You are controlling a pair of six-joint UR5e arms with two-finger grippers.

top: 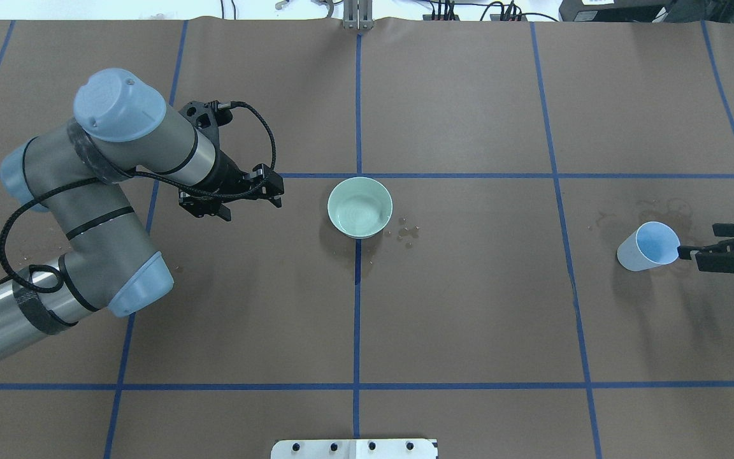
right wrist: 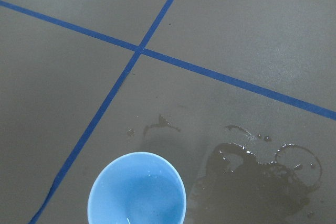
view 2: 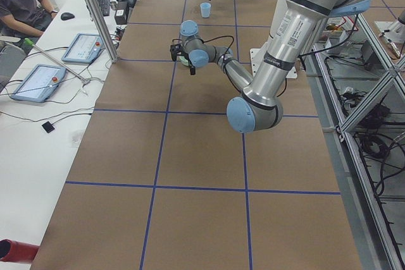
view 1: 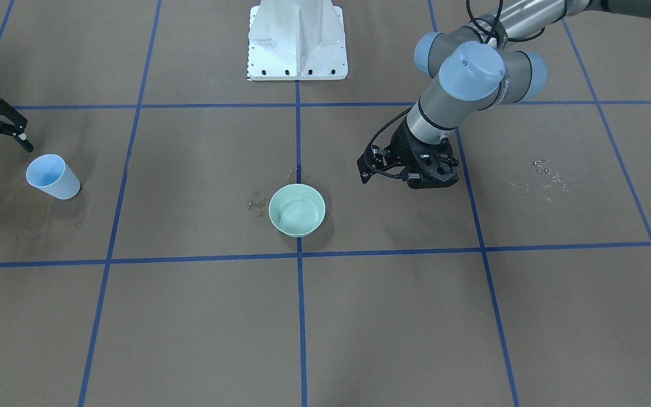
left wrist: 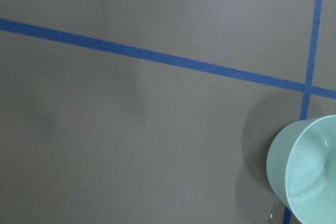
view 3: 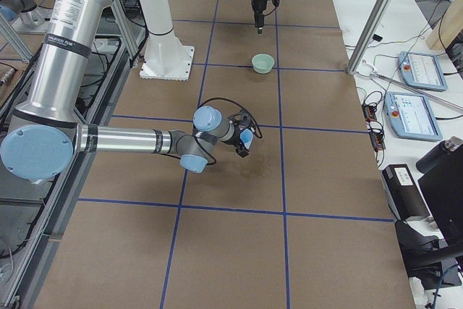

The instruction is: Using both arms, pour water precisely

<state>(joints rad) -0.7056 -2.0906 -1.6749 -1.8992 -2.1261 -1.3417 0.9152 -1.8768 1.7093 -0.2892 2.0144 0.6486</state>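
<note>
A pale green bowl [top: 359, 207] stands at the table's middle, and its inside shows a glossy rippled sheen of water [view 1: 297, 212]. A light blue cup [top: 648, 247] stands upright at the robot's far right with a little water [right wrist: 137, 203] in it. My left gripper [top: 276, 190] hangs open and empty a short way left of the bowl, fingers pointing down at the table. My right gripper [view 1: 6, 159] is open beside the cup [view 1: 53, 177], not closed on it. The wrist views show no fingers.
Water droplets [top: 405, 233] lie on the brown paper next to the bowl. Dark wet patches [right wrist: 262, 177] spread beside the cup. More droplets [view 1: 543, 175] lie on the left arm's side. The white pedestal base [view 1: 297, 42] stands behind the bowl.
</note>
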